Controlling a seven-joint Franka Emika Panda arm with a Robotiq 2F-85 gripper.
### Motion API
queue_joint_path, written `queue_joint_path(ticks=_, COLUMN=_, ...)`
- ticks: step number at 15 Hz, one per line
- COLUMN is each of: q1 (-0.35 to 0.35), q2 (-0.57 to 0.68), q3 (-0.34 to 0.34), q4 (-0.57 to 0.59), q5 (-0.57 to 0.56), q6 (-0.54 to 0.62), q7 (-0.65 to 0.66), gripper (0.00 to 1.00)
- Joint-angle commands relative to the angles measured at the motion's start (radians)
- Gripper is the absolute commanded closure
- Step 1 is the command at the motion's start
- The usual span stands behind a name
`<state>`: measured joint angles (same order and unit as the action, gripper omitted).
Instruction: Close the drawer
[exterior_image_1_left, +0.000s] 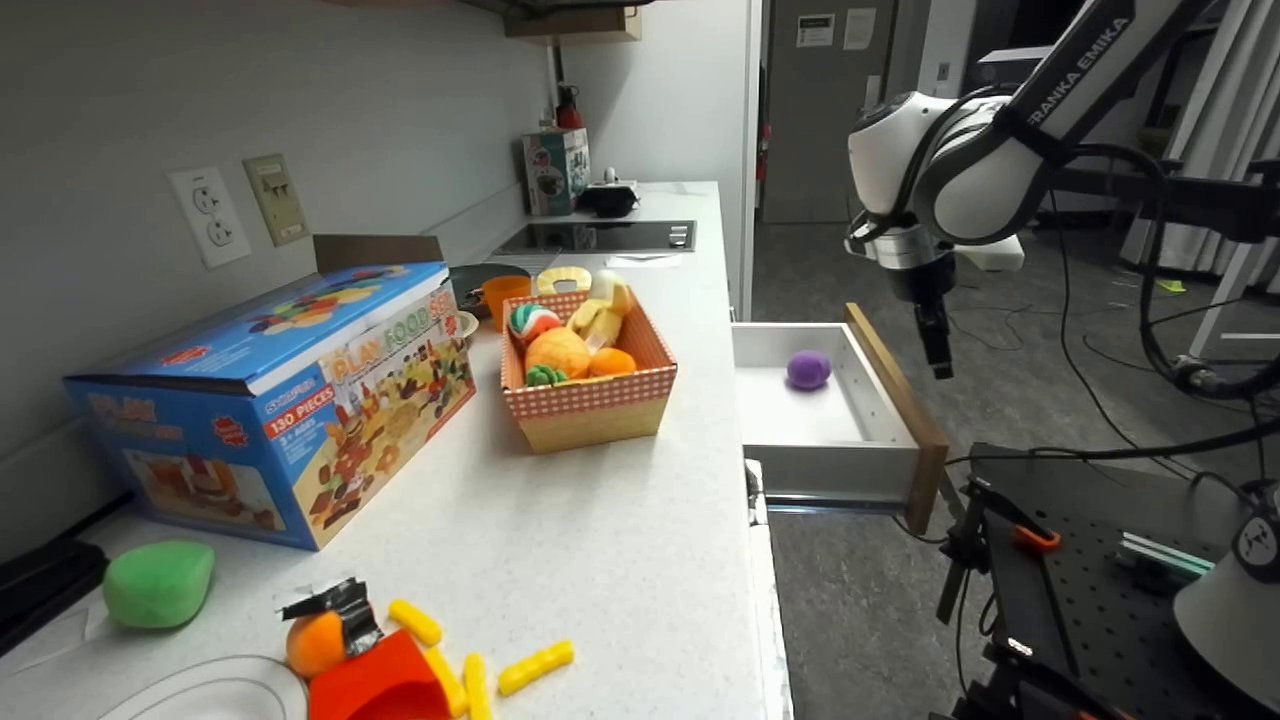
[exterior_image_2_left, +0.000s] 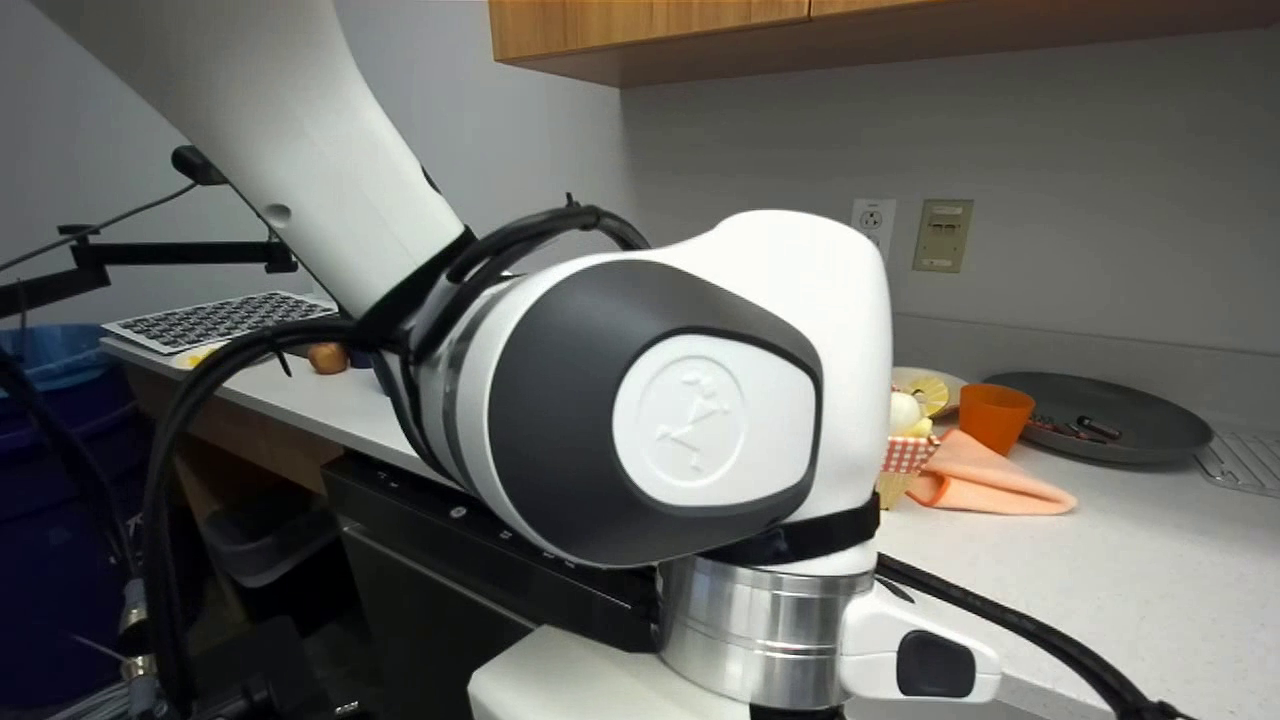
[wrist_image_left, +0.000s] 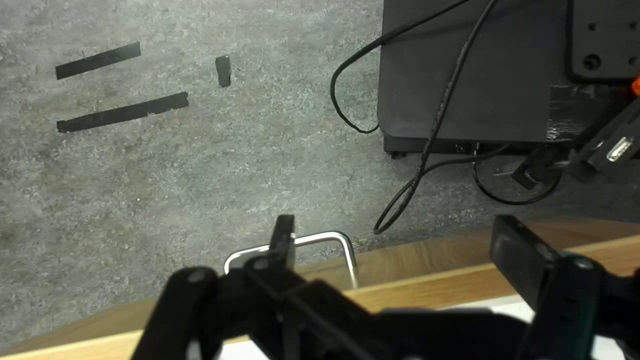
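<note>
The drawer (exterior_image_1_left: 897, 380) stands pulled out from the counter in an exterior view. It has a white inside and a wooden front panel. A purple ball (exterior_image_1_left: 808, 370) lies in it. My gripper (exterior_image_1_left: 938, 362) points down and appears beside the outer side of the front panel, apart from it. In the wrist view my gripper (wrist_image_left: 395, 220) is open, with nothing between its fingers. There the front panel's wooden top edge (wrist_image_left: 425, 289) runs below the fingertips, and a metal handle (wrist_image_left: 320, 239) shows behind the left finger. The arm (exterior_image_2_left: 690, 420) hides the drawer in an exterior view.
The counter (exterior_image_1_left: 640, 560) bears a basket of toy food (exterior_image_1_left: 590, 415), a play food box (exterior_image_1_left: 290, 400) and several loose toys. A black cart (exterior_image_1_left: 1080, 560) with cables stands near the drawer's front. Grey floor (wrist_image_left: 200, 165) lies beyond the panel.
</note>
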<state>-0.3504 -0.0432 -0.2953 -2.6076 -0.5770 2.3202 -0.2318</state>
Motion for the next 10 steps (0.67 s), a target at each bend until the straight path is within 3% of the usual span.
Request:
queue_joint_path(ticks=1, q1=0.011, q2=0.011, q3=-0.008, q4=0.006, q5=0.001, q6=0.000, q7=0.000, gripper=0.00)
queue_joint_path(ticks=3, q1=0.011, q2=0.018, q3=-0.007, q4=0.013, q5=0.001, q6=0.000, q7=-0.001, gripper=0.00)
queue_joint_path(ticks=10, q1=0.004, q2=0.208, q3=-0.030, q4=0.087, q5=-0.021, q6=0.124, q7=0.060, gripper=0.00)
